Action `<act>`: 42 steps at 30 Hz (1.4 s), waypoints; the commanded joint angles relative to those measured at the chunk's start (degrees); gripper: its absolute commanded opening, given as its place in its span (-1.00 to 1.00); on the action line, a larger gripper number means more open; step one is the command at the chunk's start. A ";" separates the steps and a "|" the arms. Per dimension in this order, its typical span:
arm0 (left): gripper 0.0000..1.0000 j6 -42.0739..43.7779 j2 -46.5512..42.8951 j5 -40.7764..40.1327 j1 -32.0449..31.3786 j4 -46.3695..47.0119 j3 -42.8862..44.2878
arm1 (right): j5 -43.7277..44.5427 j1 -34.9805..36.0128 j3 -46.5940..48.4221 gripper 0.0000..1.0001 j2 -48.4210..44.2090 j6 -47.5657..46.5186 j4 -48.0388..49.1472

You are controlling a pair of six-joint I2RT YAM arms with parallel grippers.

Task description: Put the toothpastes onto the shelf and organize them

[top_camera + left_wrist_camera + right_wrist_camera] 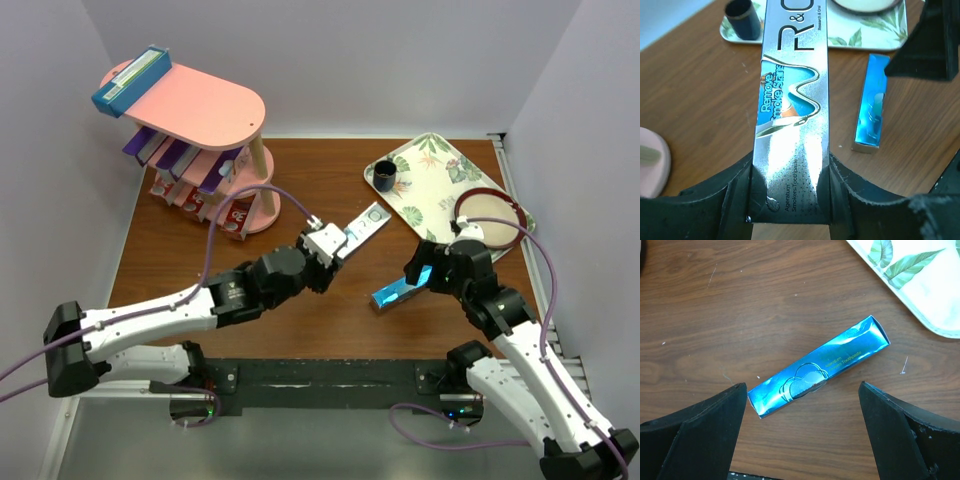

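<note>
My left gripper (pixel 335 243) is shut on a silver-white toothpaste carton (pixel 364 224), held above the table's middle; in the left wrist view the carton (pixel 792 115) runs up from between my fingers (pixel 737 192). My right gripper (pixel 425 272) is open just above a blue toothpaste carton (pixel 400 293) lying flat on the table; in the right wrist view the carton (pixel 817 367) lies between and ahead of my spread fingers (pixel 710 425). The pink shelf (pixel 205 110) stands at far left with a blue carton (pixel 132 80) on top, purple cartons (pixel 180 158) on the middle tier, red ones (pixel 200 203) below.
A leaf-patterned tray (pixel 430 185) lies at the far right with a dark cup (pixel 387 177) on it, beside a round red-rimmed dish (pixel 492 215). Grey walls close both sides and the back. Purple cables loop over both arms.
</note>
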 commanded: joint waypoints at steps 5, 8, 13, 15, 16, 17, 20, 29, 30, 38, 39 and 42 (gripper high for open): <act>-0.79 5.47 -1.74 5.78 7.85 -16.63 22.99 | 0.15 -0.22 1.64 0.97 -1.64 -1.07 -0.12; -0.78 7.21 0.80 5.26 9.96 -24.10 33.44 | -0.11 -0.22 1.37 0.97 -1.55 -1.07 0.14; -0.75 9.69 3.27 6.31 16.98 -30.26 46.82 | -0.73 -0.22 1.11 0.97 -1.55 -1.24 0.58; -0.75 11.01 4.24 7.02 21.02 -32.28 51.91 | -1.08 -0.22 0.94 0.97 -1.55 -1.33 0.75; -0.75 11.88 5.29 6.76 22.17 -32.81 53.32 | -1.17 -0.22 0.85 0.97 -1.55 -1.33 0.93; -0.74 12.41 5.56 6.41 23.14 -32.56 54.38 | -1.34 -0.22 0.85 0.97 -1.64 -1.33 1.02; -0.71 14.61 6.61 7.01 28.15 -31.15 55.88 | -1.78 -0.13 0.67 0.97 -1.55 -1.59 1.37; -0.71 14.79 10.39 20.80 52.99 -28.87 56.33 | -3.19 -0.22 1.20 0.97 0.03 -2.56 1.46; -0.71 14.53 11.27 25.25 54.77 -28.43 56.06 | -3.45 -0.22 1.11 0.97 0.20 -2.82 1.72; -0.67 15.23 16.02 34.27 65.77 -27.11 56.50 | -6.52 -0.13 0.50 0.97 1.44 -3.17 2.77; -0.66 15.58 16.37 34.44 67.34 -26.93 56.41 | -6.88 -0.22 0.32 0.97 1.44 -3.17 3.04; -0.63 15.58 17.86 37.32 71.13 -25.96 56.76 | -7.67 -0.22 0.23 0.97 1.70 -3.26 3.13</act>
